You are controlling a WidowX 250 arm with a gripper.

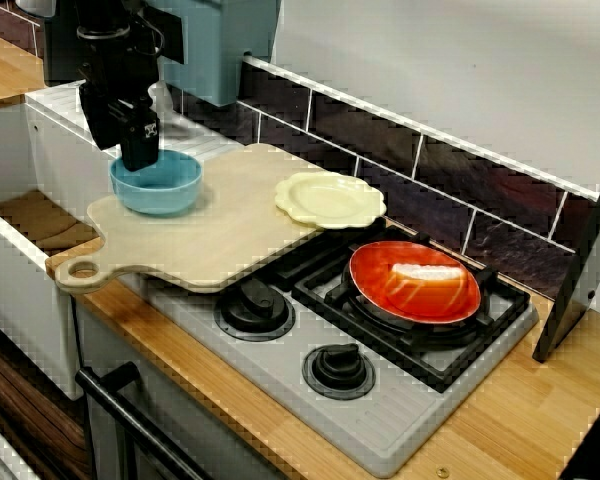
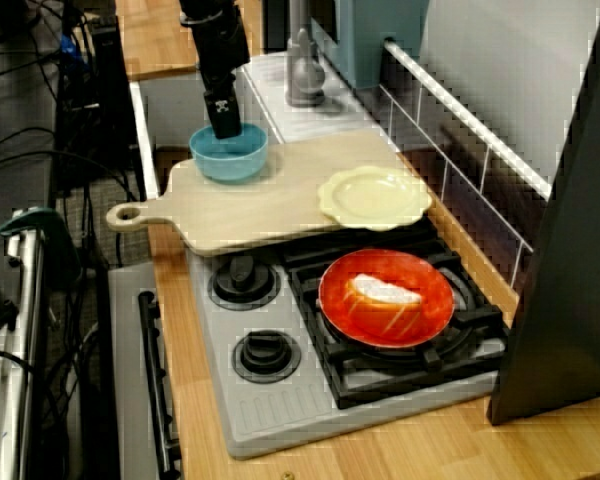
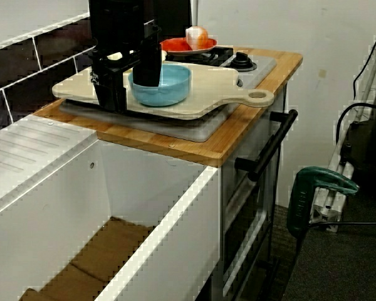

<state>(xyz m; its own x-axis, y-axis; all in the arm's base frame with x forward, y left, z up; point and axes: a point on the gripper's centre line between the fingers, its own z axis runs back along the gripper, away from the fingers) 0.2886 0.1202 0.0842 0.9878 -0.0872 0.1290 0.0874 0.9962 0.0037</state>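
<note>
My black gripper (image 1: 140, 160) comes straight down onto a light blue bowl (image 1: 165, 190) at the left end of a pale wooden cutting board (image 1: 220, 240). In the view from the sink side, one finger (image 3: 109, 94) stands outside the bowl (image 3: 169, 88) with its tip down at the board (image 3: 213, 88). The other finger (image 3: 147, 69) is inside it, and the near rim sits in the wide gap between them. The bowl rests flat on the board. In the high side view the gripper (image 2: 225, 130) covers the bowl's (image 2: 230, 160) far rim.
A pale yellow scalloped plate (image 1: 330, 200) lies on the board's right end. An orange plate (image 1: 415, 280) holding a whitish food piece (image 1: 425, 273) sits on the burner grate. Two knobs (image 1: 255, 305) are below. A deep white sink (image 3: 113, 238) lies left, a teal appliance (image 1: 220, 40) behind.
</note>
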